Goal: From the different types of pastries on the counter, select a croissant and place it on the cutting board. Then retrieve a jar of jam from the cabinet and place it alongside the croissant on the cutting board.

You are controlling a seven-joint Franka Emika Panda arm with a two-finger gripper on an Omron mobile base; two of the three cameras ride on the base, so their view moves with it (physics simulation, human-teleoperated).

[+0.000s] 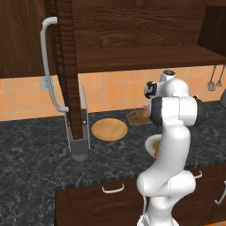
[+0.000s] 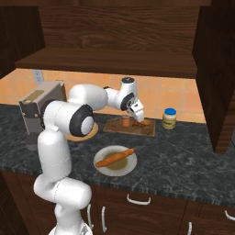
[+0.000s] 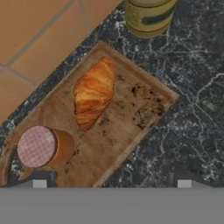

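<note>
Now your gripper (image 2: 139,120) hangs over the cutting board (image 2: 114,127) with its jaws spread wide and nothing between them. Look at the hand view: the croissant (image 3: 93,92) lies on the board, and the jar of jam (image 3: 43,147) stands beside it, nearer your fingertips and apart from them. Farther along the counter (image 2: 183,151) you have a pale jar (image 2: 169,118) with a blue lid.
</note>
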